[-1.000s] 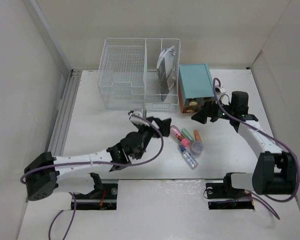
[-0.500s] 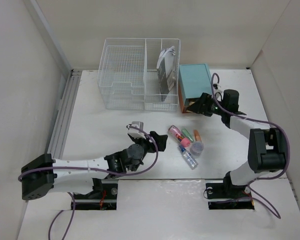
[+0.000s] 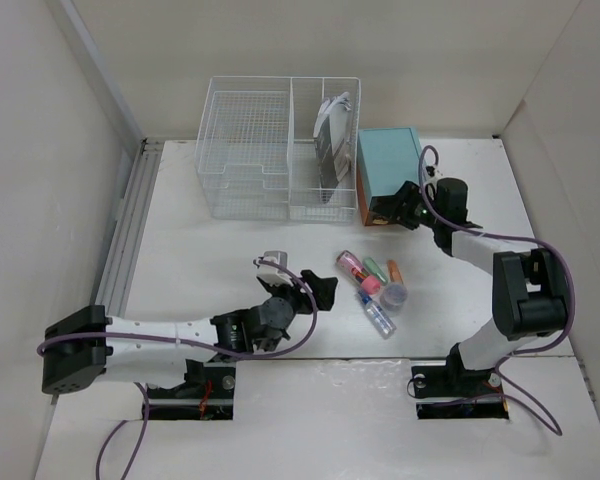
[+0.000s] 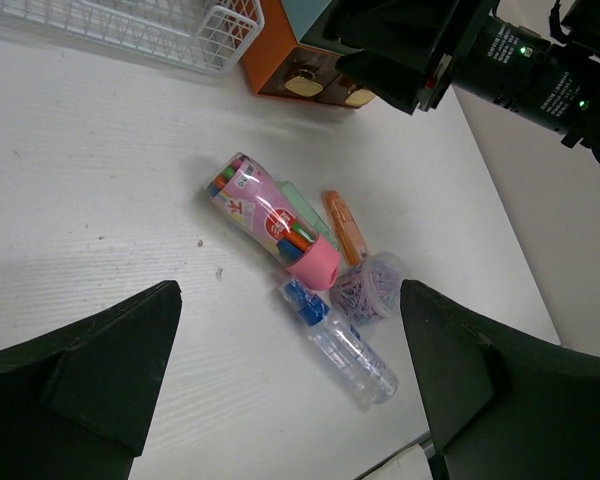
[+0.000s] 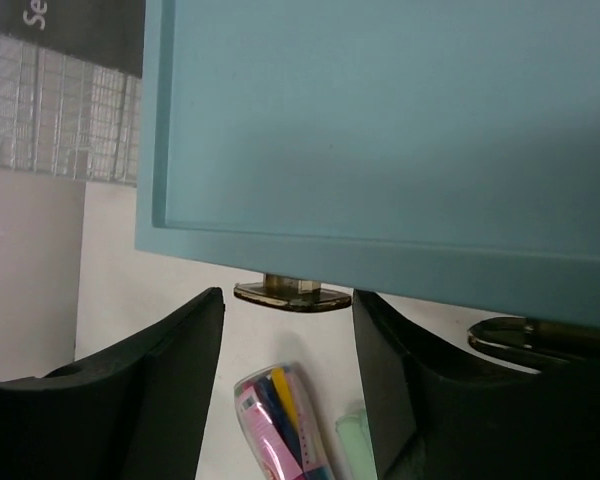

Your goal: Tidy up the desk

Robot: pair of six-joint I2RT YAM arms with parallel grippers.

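Note:
The desk (image 3: 200,250) is a white tabletop. On it, right of centre, lie a pink pen case (image 3: 358,270), a green marker (image 3: 374,268), an orange marker (image 3: 395,270), a cup of paper clips (image 3: 393,294) and a clear tube with a blue cap (image 3: 377,316). My left gripper (image 3: 302,287) hovers open just left of them, holding nothing; its wrist view shows the pen case (image 4: 270,222) and tube (image 4: 345,345) ahead of its fingers (image 4: 100,370). My right gripper (image 3: 393,208) is at the teal drawer box (image 3: 390,165). Its fingers (image 5: 150,390) flank a brass knob (image 5: 292,295), open with a narrow gap.
A white wire basket (image 3: 265,150) stands at the back, with a dark booklet (image 3: 332,140) upright in its right section. A metal rail (image 3: 125,235) runs along the desk's left edge. A second brass knob (image 5: 545,338) sits beside the first on the orange drawer front (image 4: 280,65).
My right gripper moved in to the drawer front and its jaws narrowed around the knob. My left gripper drew back toward the near edge and stayed open.

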